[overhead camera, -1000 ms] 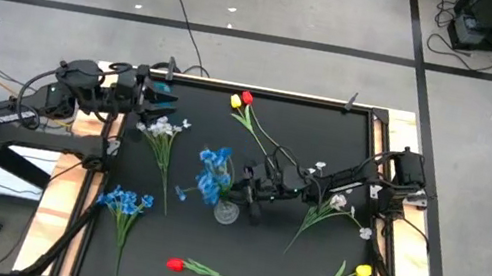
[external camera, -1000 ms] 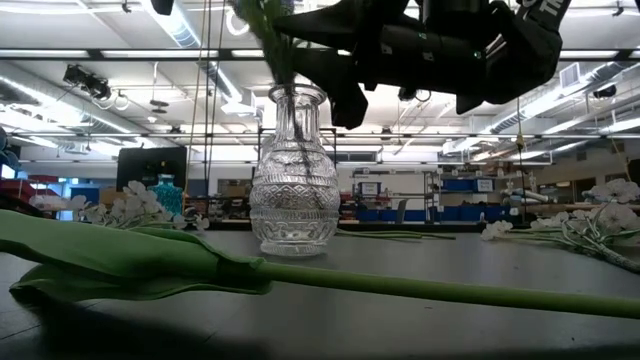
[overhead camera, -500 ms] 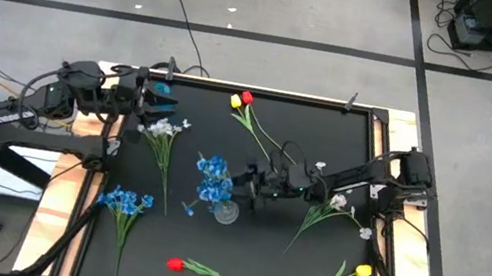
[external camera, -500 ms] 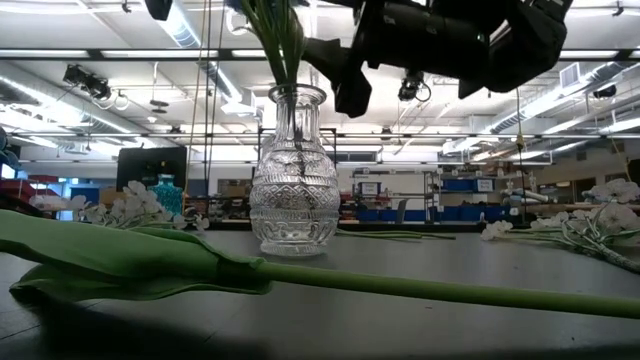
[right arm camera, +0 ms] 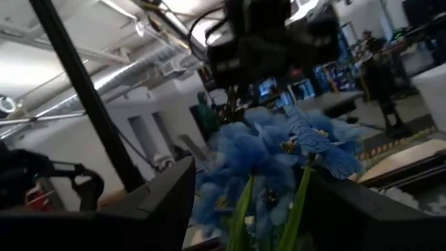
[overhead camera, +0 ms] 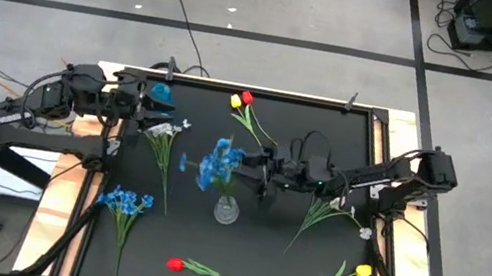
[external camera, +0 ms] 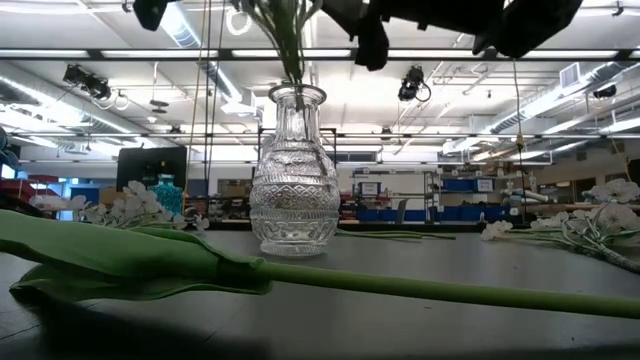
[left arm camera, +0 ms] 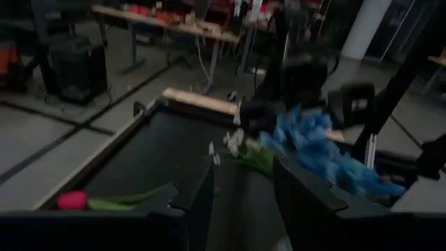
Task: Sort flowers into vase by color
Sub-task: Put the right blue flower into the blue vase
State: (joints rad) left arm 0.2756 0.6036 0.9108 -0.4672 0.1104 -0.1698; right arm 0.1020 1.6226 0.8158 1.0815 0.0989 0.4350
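Right up at the right gripper [overhead camera: 258, 173], just off its fingertips, is the blue clustered bunch of artificial flowers [overhead camera: 218, 163], standing with its green stems down in the clear cut-glass vase [overhead camera: 226, 210]. The fingers look spread apart and let go, not clamped on the stems, and the gripper hangs up above the vase mouth. A bit behind that arm's wrist lies a sprig of small white blossoms [overhead camera: 336, 204] on the black table mat [overhead camera: 306, 260], and toward the far edge from the gripper there's a red and yellow tulip pair [overhead camera: 241, 101]. Further out, near the front edge, a red tulip [overhead camera: 175, 265] and a yellow tulip [overhead camera: 362, 271] lie flat. Way across the mat, the left gripper [overhead camera: 153, 101] hovers by the far left corner, next to another white sprig [overhead camera: 162, 129]; can't tell if it's gripping anything. A second blue bunch [overhead camera: 123, 200] lies below that.
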